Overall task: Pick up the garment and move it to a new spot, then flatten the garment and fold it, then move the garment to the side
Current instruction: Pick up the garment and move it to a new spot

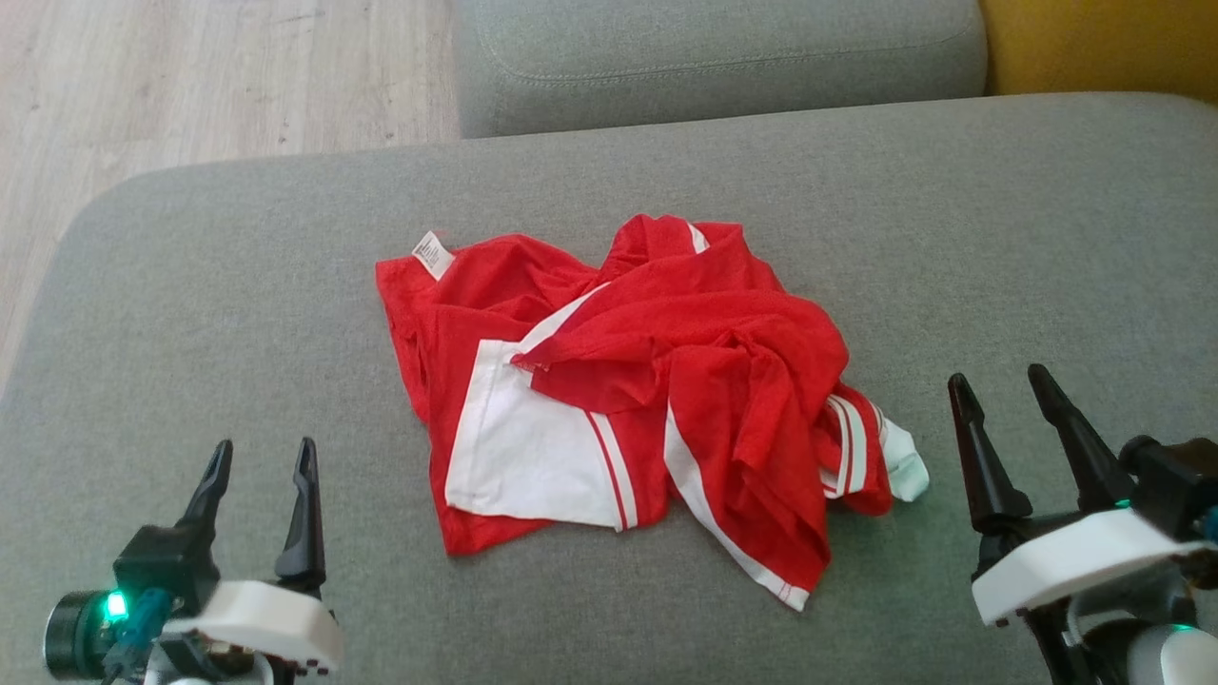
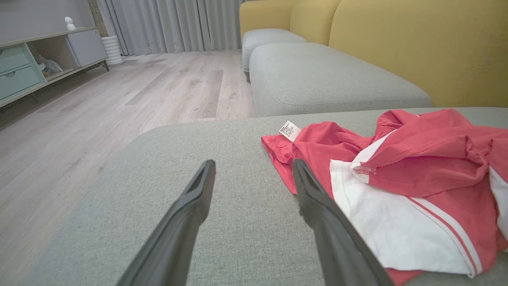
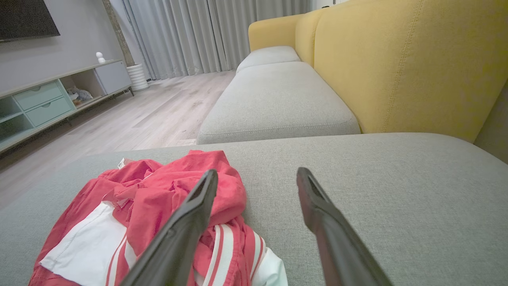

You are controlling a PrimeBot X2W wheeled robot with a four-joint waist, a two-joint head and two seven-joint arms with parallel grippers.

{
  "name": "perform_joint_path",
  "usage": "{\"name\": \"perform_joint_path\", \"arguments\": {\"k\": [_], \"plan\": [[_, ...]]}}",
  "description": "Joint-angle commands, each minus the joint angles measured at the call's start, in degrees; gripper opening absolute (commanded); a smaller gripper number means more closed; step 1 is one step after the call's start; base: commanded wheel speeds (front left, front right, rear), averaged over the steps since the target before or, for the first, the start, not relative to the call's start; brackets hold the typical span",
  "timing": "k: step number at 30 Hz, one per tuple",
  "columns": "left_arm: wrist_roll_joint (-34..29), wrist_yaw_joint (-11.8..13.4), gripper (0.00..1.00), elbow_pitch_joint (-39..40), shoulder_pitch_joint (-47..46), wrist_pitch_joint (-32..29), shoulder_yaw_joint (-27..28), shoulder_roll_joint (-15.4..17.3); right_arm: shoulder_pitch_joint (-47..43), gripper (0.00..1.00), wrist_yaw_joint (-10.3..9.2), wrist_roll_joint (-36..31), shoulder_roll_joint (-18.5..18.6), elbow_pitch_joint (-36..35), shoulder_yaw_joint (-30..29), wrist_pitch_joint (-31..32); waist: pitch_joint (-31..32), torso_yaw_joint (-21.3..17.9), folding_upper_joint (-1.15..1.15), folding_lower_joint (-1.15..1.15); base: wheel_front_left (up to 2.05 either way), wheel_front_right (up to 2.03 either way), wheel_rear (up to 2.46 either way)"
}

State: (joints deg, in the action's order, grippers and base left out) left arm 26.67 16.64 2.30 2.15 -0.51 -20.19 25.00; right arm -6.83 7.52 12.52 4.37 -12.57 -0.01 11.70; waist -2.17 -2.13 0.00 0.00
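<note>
A small white care label (image 1: 433, 254) sticks up at the far left corner of the garment (image 1: 628, 390). It carries dark print, too small to read. No other writing or brand mark can be made out on the cloth.

The garment is red with white panels and white stripes. It lies crumpled in a heap near the middle of the grey seat cushion (image 1: 238, 333), with a white panel on its near left side and a bunched, striped sleeve end at its near right.

Beyond the far edge of this cushion sits a second grey cushion (image 1: 714, 57), with a yellow sofa back (image 1: 1094, 43) to the right of it. Pale wooden floor (image 1: 190, 76) runs off to the far left. In the left wrist view, a low cabinet (image 2: 39, 59) with green drawers stands along the wall and grey curtains (image 2: 178, 24) hang at the far end of the room. Nothing lies on the cushion between either gripper and the garment.

The left gripper (image 1: 265, 447) hovers over bare cushion at the near left, well apart from the cloth, its fingers spread wide and holding nothing. The right gripper (image 1: 996, 377) hangs at the near right, just beside the striped sleeve end, its fingers likewise wide apart and empty. Both point toward the far side.
</note>
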Motion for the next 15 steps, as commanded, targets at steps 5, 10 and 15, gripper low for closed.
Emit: {"name": "perform_joint_path", "arguments": {"k": [5, 10, 15], "plan": [[-0.2, 0.45, 1.0, 1.98, -2.78, 0.1, 2.27, 1.35, 1.21, 1.0, -0.03, -0.27, 0.12, -2.43, 1.49, 0.15, -0.56, 0.14, 0.0, 0.0, 0.0, 0.0, 0.0], [-1.99, -1.6, 1.0, 2.57, -7.1, -1.05, -1.12, 0.79, 1.82, 1.0, -0.03, -0.15, 0.19, -2.8, 1.33, 0.08, -2.48, 0.28, 0.0, 0.0, 0.0, 0.0, 0.0], [-2.44, -8.97, 1.0, -0.8, -18.99, -7.55, -9.99, -4.25, 3.54, 1.0, -0.03, 0.47, 0.85, -3.12, 1.59, -0.19, -6.5, -0.21, 0.0, 0.0, 0.0, 0.0, 0.0]]}}
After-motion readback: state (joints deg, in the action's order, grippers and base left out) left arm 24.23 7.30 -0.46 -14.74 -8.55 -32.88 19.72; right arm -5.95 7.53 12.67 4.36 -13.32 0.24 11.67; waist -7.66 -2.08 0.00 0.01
